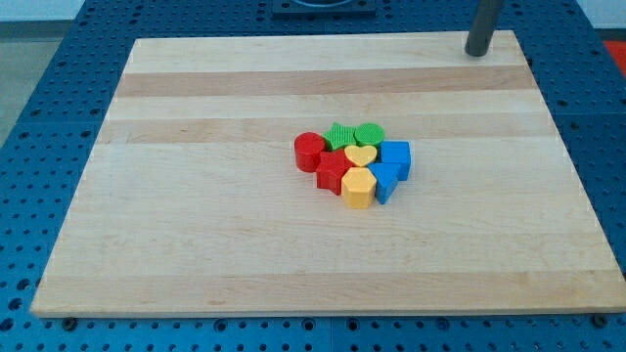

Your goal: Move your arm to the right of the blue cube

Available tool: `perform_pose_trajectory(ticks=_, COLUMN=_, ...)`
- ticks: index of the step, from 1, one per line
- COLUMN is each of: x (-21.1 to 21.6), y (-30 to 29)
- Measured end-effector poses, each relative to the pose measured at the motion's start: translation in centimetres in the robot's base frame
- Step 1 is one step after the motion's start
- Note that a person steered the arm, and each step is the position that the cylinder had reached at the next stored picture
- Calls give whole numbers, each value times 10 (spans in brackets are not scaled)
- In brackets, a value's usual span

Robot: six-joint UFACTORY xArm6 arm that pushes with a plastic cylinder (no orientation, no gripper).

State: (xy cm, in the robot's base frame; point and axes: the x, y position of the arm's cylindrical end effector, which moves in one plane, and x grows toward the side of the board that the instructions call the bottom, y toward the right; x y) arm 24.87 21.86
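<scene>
Wooden board [196, 244] on blue pegboard. My tip [476, 53] at top-right corner, well apart from blue cube [396, 157]; no jaws. Blocks clustered mid-board.

The counter [196, 215] was a pale wooden board set on a blue perforated surface [39, 117]. Eight blocks lay bunched near its middle, touching one another: a red cylinder [309, 151] at the cluster's left, a green star [339, 135] and green cylinder [370, 134] on the far side, a yellow heart [361, 155] in the centre, a red star [334, 172], a yellow hexagon [358, 188] nearest, a blue cube [395, 156] at the right, and a blue wedge-like block [384, 180].
</scene>
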Motion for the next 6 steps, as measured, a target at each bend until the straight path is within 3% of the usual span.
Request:
perform_pose_trajectory(ticks=2, x=87, y=-26)
perform_pose_trajectory(ticks=6, x=163, y=-42)
